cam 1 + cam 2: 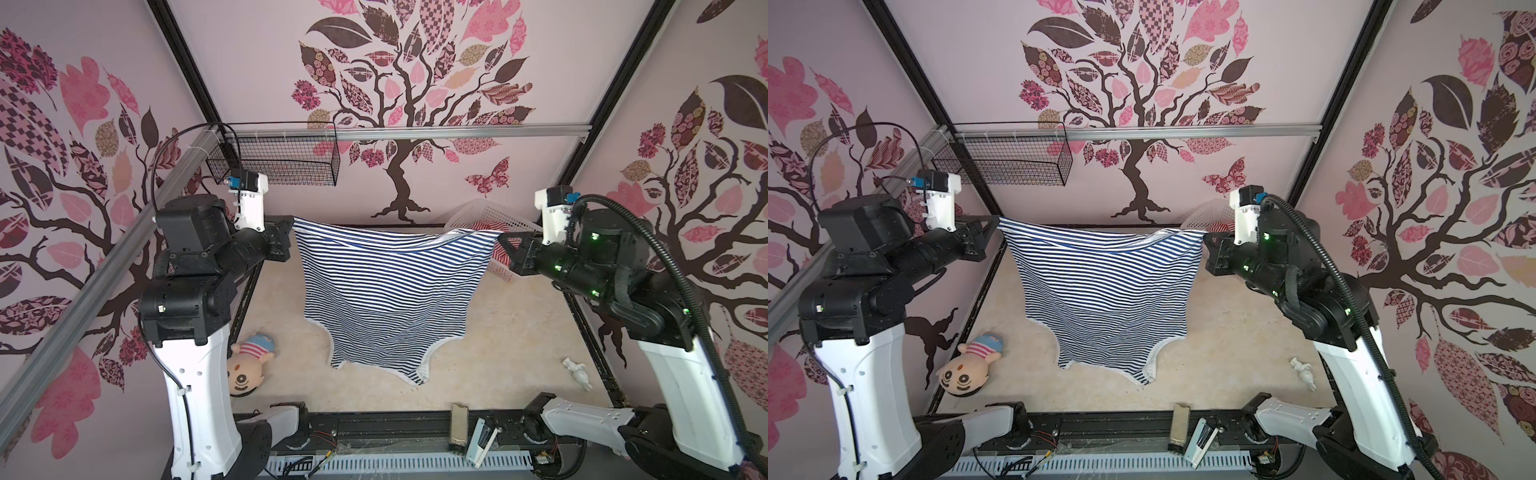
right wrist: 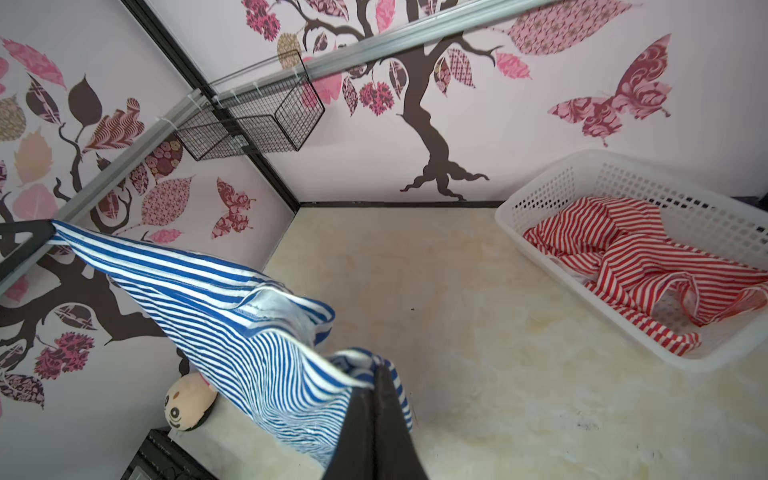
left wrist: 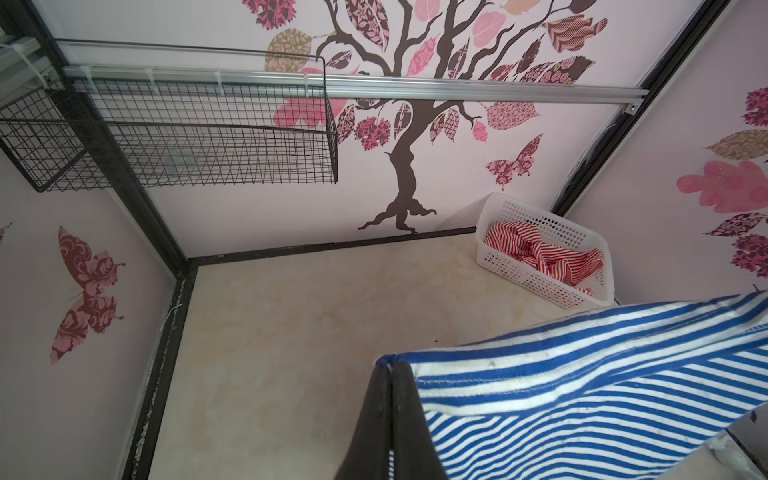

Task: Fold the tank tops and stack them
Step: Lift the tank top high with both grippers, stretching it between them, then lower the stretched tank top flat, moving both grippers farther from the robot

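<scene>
Holds the navy-striped tank top (image 1: pixel 386 291) spread in the air over the table (image 1: pixel 519 316), straps (image 1: pixel 417 376) hanging lowest. Looks light, soft, stretchy, prone to sag; best taken at the hem corners. Shows the white basket (image 2: pixel 552 187) in the far right corner, red-striped tank top (image 2: pixel 631 266) crumpled inside. Pinches one upper corner in the left gripper (image 1: pixel 292 225), the other in the right gripper (image 1: pixel 499 237), jaws pressed on cloth.

Red-striped tank top (image 1: pixel 488 225) partly behind right gripper in top views

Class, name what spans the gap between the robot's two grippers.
The navy-striped tank top, pinched by the left gripper and right gripper, hangs between them; both top views show it.
</scene>
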`<state>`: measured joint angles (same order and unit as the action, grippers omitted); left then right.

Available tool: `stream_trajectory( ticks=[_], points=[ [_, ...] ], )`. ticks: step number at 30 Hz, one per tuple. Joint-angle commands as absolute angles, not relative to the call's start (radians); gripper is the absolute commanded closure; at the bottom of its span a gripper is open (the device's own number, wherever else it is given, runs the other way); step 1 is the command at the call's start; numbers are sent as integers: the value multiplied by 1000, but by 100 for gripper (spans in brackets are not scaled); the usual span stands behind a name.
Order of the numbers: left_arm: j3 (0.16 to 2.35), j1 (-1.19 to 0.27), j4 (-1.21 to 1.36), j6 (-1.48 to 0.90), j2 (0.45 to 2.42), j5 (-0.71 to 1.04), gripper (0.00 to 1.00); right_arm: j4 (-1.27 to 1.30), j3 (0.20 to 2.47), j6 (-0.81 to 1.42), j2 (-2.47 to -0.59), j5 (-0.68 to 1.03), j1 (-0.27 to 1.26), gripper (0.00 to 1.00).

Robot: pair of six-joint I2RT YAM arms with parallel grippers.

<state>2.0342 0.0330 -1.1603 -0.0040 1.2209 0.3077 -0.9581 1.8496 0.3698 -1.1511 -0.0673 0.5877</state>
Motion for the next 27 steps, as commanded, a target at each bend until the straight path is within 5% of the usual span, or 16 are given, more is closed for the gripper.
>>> stream_trajectory(
  ticks=[1, 11, 27],
  points=[
    [1959, 38, -1075, 44, 1221, 255, 100, -890, 1769, 389, -1146, -21, 586, 100],
    [1770, 22, -808, 111, 1494, 289, 100, -761, 1538, 400, -1265, -53, 586, 100],
    [2345, -365, -785, 208, 2234, 44, 100, -785, 1329, 428, -1344, -350, 584, 100]
  ],
)
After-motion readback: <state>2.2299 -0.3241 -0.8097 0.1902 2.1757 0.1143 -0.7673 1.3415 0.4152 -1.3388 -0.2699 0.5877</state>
